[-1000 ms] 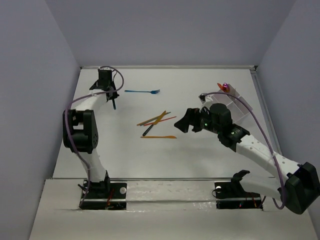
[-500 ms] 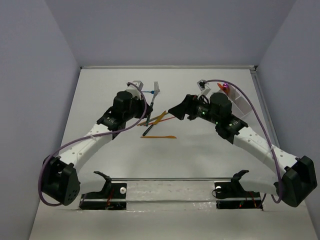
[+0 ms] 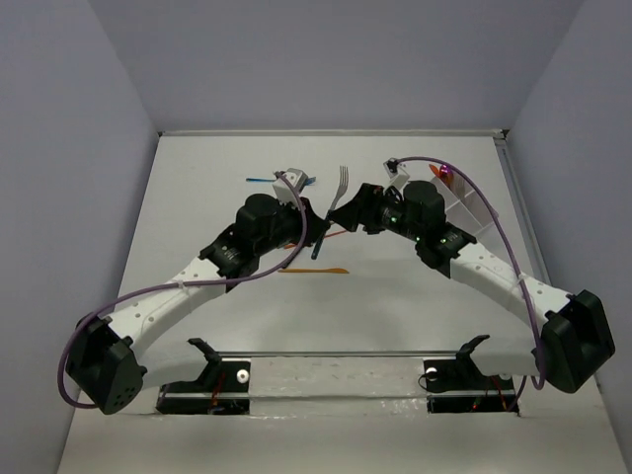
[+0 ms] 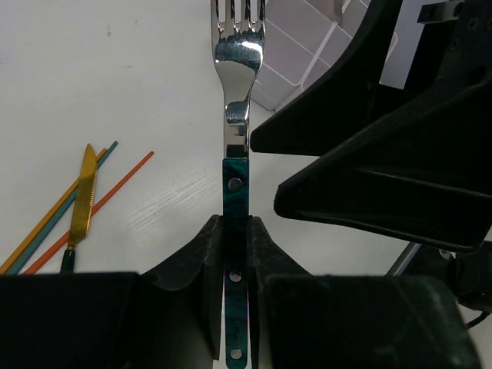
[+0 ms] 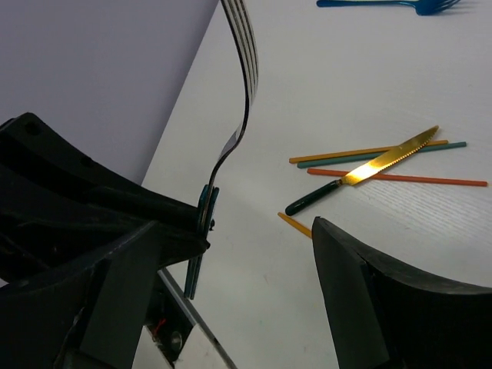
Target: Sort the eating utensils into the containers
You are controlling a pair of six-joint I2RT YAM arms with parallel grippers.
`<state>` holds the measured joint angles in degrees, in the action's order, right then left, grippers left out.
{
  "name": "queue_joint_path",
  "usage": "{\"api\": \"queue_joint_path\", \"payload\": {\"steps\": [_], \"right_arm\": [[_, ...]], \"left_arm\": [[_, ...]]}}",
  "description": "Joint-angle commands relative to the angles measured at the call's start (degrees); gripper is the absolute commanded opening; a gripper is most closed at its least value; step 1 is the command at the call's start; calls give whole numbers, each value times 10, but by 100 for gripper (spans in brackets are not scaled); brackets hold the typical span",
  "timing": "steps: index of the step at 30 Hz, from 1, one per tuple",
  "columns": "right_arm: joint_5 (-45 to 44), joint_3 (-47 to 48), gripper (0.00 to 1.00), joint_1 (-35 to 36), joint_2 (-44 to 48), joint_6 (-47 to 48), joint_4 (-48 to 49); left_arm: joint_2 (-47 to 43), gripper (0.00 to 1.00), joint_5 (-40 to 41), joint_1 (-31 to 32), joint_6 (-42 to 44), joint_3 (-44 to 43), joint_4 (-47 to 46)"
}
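Observation:
My left gripper (image 3: 314, 223) is shut on the teal handle of a silver-headed fork (image 3: 340, 184) and holds it roughly level above the table's middle. The left wrist view shows the handle clamped between the jaws (image 4: 236, 231), with the fork (image 4: 237, 69) pointing away. My right gripper (image 3: 345, 209) is open and empty, right beside the fork's handle, near the neck; its fingers (image 4: 369, 161) fill the right of the left wrist view. In the right wrist view the fork (image 5: 244, 92) is between the open jaws (image 5: 234, 231). The clear divided container (image 3: 466, 205) sits at the back right, and its compartments (image 4: 307, 46) show behind the fork.
A gold knife with a dark handle (image 5: 369, 171) lies among orange and teal sticks (image 5: 400, 178) below the grippers. A blue fork (image 3: 263, 181) lies at the back left. An orange knife (image 3: 318, 271) lies nearer the bases. Orange and pink items (image 3: 444, 170) stick up from the container.
My left arm swung from the back left corner to the middle, carrying the fork roughly level. My right gripper moved left and back, up to the fork's handle, near the neck.

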<state>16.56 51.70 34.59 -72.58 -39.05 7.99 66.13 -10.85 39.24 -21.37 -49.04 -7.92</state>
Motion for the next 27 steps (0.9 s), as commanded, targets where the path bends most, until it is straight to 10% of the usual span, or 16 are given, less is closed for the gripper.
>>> {"api": "queue_joint_path", "payload": {"steps": [1, 20, 27], "right_arm": [[-27, 14, 79, 5, 0, -1, 43], [-30, -7, 51, 15, -25, -34, 63], [-44, -20, 16, 15, -13, -38, 59]], "left_arm": [[-14, 0, -2, 17, -10, 11, -48], [14, 0, 1, 45, -12, -10, -97], [32, 0, -4, 51, -11, -24, -111]]}}
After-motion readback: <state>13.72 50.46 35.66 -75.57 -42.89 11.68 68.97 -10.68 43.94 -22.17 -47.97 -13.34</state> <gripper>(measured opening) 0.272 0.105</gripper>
